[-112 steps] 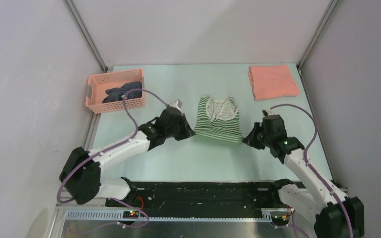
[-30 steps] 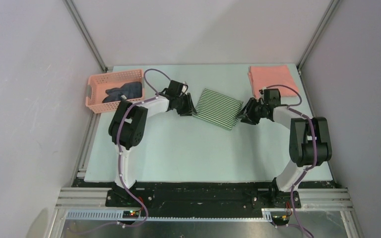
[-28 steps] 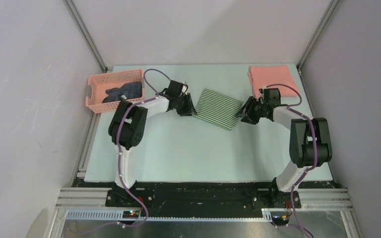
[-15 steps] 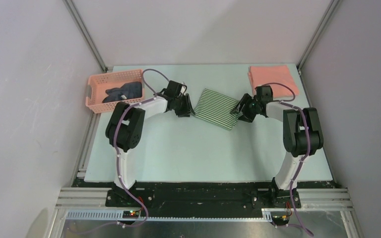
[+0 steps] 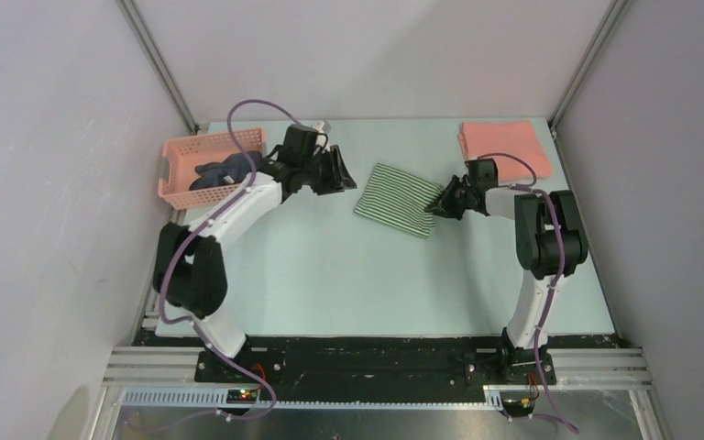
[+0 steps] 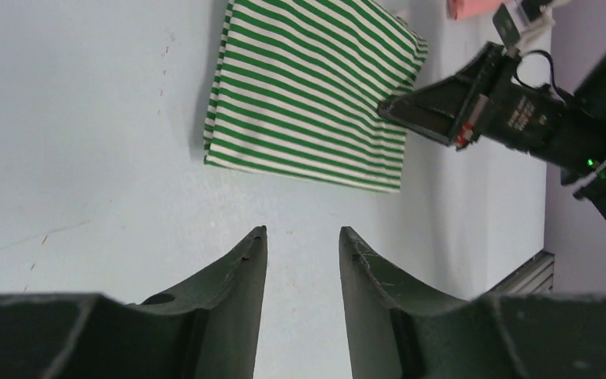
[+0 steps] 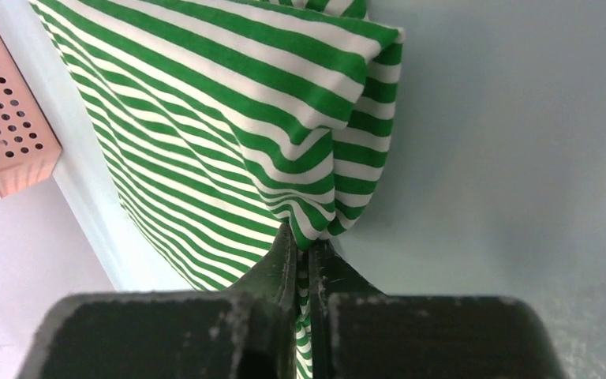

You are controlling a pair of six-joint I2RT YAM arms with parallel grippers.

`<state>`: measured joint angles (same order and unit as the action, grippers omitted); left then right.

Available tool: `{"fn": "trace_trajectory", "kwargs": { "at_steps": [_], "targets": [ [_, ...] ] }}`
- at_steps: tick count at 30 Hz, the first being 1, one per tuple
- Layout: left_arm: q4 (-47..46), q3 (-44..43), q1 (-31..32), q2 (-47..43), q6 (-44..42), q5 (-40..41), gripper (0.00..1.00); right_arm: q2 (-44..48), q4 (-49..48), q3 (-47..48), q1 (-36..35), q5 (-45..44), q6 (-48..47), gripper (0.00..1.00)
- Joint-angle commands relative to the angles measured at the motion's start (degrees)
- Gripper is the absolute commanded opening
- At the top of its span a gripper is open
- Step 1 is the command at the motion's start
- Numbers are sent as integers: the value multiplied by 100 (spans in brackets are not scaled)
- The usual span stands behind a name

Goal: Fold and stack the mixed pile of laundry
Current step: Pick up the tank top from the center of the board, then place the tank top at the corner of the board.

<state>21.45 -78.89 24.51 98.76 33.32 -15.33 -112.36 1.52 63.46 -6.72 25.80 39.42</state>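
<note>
Pretty bare setup: pale mint-green table (image 5: 348, 275) boxed in by 3 plain off-white walls, back wall (image 5: 367, 55), left wall (image 5: 46, 183) and right wall (image 5: 669, 183). 2 aluminium posts (image 5: 160, 69) run up the back corners. A black mounting strip (image 5: 376, 362) lines the near edge, slotted metal channel (image 5: 357, 399) below it. Light's soft and even.

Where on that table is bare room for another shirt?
Bare: table's near half, from striped shirt to near edge; the far strip between left gripper and salmon shirt. Crowded: around the basket, and where right gripper pinches the striped shirt.
</note>
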Motion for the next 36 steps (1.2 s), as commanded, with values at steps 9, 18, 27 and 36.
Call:
{"fn": "trace_trajectory", "kwargs": {
  "at_steps": [9,18,27,36],
  "targets": [
    [1727,89,-199,-1442,-1336,193,49,-378,2621,2738,264,-564,-2648,0],
    [1746,418,-209,-1503,-1562,179,51,-992,4649,5190,461,-2138,-3870,0],
    [1734,535,-196,-1554,-1615,200,53,-1526,5337,6741,930,-2539,-4768,0],
    [1734,523,-174,-1481,-1599,163,53,-1816,4632,7174,1116,-3009,-5838,0]
  ]
}}
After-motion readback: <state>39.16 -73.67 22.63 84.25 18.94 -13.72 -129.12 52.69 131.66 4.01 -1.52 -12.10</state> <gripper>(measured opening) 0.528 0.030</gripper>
